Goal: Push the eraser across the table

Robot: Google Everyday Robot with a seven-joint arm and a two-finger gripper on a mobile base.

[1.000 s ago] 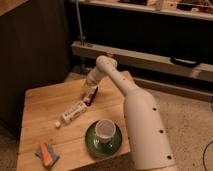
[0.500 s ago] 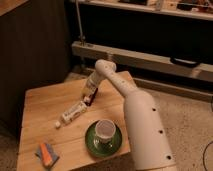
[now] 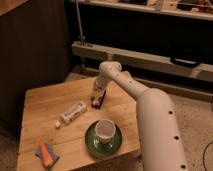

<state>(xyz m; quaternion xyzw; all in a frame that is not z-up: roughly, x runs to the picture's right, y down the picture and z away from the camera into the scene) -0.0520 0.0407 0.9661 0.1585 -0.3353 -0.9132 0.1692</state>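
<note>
Basically, the eraser is seen lying toward the far side of the desk, near the white tube, with the closed pincer pushing at its far end. The push is best kept low, slow and straight, so the eraser isn't spun and the cup is missed.
</note>
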